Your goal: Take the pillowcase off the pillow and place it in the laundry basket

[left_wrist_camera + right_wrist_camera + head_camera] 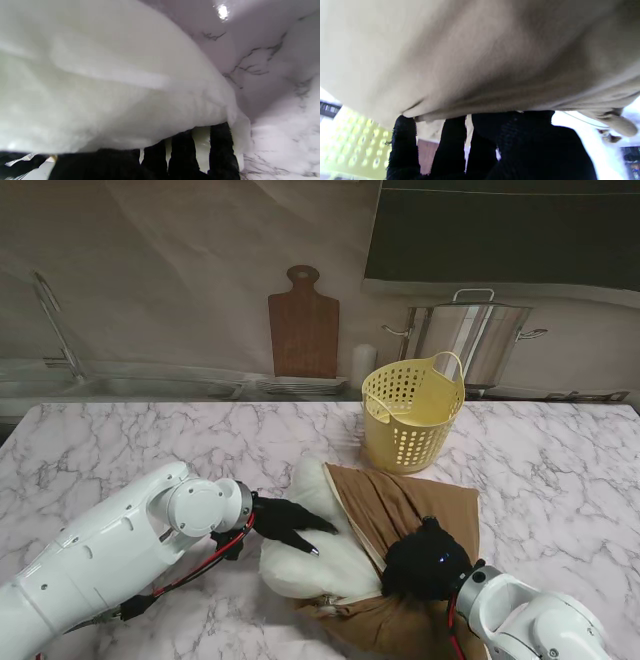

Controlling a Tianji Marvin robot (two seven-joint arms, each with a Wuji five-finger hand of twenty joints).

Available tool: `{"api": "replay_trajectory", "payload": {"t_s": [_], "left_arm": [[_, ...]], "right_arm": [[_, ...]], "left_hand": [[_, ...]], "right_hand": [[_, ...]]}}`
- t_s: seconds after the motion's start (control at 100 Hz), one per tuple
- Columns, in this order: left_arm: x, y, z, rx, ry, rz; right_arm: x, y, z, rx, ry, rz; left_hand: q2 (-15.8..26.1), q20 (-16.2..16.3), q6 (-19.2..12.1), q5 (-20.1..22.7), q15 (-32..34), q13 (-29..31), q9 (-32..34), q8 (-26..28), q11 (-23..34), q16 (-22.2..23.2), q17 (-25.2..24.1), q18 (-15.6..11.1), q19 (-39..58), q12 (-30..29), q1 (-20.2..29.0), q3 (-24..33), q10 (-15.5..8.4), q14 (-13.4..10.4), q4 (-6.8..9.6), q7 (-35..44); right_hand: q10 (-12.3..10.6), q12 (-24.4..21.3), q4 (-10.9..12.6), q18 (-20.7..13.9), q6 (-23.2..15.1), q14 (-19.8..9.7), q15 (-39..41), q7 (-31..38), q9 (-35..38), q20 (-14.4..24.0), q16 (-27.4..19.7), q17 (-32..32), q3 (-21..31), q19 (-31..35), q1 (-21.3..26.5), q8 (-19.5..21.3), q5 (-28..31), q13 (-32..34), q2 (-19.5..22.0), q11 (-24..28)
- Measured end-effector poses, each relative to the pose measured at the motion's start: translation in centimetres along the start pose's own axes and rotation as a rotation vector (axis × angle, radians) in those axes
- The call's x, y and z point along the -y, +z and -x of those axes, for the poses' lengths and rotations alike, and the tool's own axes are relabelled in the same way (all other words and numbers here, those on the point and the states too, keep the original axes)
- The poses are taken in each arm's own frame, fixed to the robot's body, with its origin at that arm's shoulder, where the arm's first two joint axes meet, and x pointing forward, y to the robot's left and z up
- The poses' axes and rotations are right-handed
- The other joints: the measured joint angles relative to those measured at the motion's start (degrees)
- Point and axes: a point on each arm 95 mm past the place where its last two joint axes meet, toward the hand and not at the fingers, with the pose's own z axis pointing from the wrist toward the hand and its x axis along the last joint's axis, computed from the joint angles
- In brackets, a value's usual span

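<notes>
White marble-veined worktop (120,450). Beige wall behind, dark panel (500,230) upper right. Wooden chopping board (303,325) leaning upright, steel stockpot (470,340) to its right, sink w/ tap (55,320) far left.

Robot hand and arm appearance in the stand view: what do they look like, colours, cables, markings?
Both arms have glossy white rounded casings with grey cylindrical joints. The left robot hand is five-fingered and covered in a black knit glove; red and black cables run along its wrist. The right robot hand wears the same black glove, with a small blue light on its back and a red cable at the wrist.
</notes>
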Motion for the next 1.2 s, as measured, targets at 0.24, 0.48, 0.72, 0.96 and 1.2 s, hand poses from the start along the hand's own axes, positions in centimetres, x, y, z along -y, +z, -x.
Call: {"api": "replay_trajectory", "payload": {"t_s": [0.24, 0.48, 0.72, 0.96, 1.2], "left_arm": [[-1.5, -2.4, 0.8, 0.031, 0.001, -0.096], [-1.4, -5.5, 1.1, 0.073, 0.050, -0.251], [-0.6, -7.0, -0.1, 0.013, 0.054, -0.368], [-0.9, -4.1, -1.7, -0.062, 0.056, -0.284], [-1.4, -2.7, -0.4, 0.006, 0.113, -0.176]], "right_arm": [[0.4, 2.4, 0.2, -0.067, 0.067, -0.051], [-0.1, 4.3, -0.2, -0.122, 0.128, -0.097], [-0.3, 6.2, -1.0, -0.159, 0.216, -0.096], [-0.3, 6.2, -1.2, -0.185, 0.192, -0.050], [0.6, 4.2, -1.0, -0.151, 0.254, 0.101]], "left_hand": [[0.0, 0.0, 1.6, -0.1, -2.8, -0.1, -0.1, -0.7, -1.7, -0.4, 0.0, 2.5, -0.7, -0.4, 0.1, 0.0, 0.0, 0.5, 0.00, -0.7], [-0.2, 0.0, 7.4, 0.0, -3.4, 0.2, 0.1, -0.7, -1.7, -1.1, 0.1, 3.3, -0.7, -0.8, 2.3, 0.5, 8.2, 9.5, 0.00, -0.7], [0.7, 0.0, 8.0, 1.1, -3.3, 1.3, 0.2, -0.7, -2.1, -1.2, 0.2, 3.6, -0.7, -0.9, 3.0, 1.5, 11.1, 10.5, 0.01, -0.6], [0.7, -0.1, 7.9, 2.9, -4.1, 1.2, 0.1, -0.7, -3.2, -1.2, 0.2, 3.6, -0.7, -1.9, 3.7, 1.5, 11.0, 10.7, 0.01, 0.0], [-0.1, -0.6, 5.4, 1.9, -5.3, -1.7, -7.1, -1.6, -5.3, -1.9, -0.1, 2.7, -0.7, -2.7, 4.2, 1.7, 6.7, 6.9, 0.02, -1.7]], "right_hand": [[0.2, 0.3, 0.0, 1.7, -2.3, 0.0, -0.4, 1.4, 0.1, 9.2, 2.0, 3.2, -11.6, 4.3, -5.1, -7.0, -11.9, 2.3, 6.9, -0.4], [1.7, -0.6, 0.8, 3.0, -2.3, 1.6, 1.7, -5.6, 1.7, 12.6, 4.7, 6.3, -30.0, 10.2, -11.3, -13.5, -24.8, 4.9, 14.0, 0.7], [2.9, -0.6, 1.4, 3.8, 0.0, 3.4, 5.9, -12.2, 1.8, 14.3, 6.8, 9.4, -39.5, 16.4, -12.6, -16.4, -31.7, 7.2, 16.5, 3.6], [3.6, -1.0, 2.0, 3.8, 2.7, 4.1, 7.5, -13.0, 1.0, 14.4, 7.0, 9.9, -43.2, 17.7, -12.6, -16.7, -31.8, 7.6, 17.6, 5.6], [5.9, -3.0, 2.0, 1.9, 12.1, 3.6, 6.8, -13.6, -3.4, 14.3, 6.6, 7.5, -44.5, 17.0, -12.6, -16.9, -30.0, 6.3, 16.7, 5.6]]}}
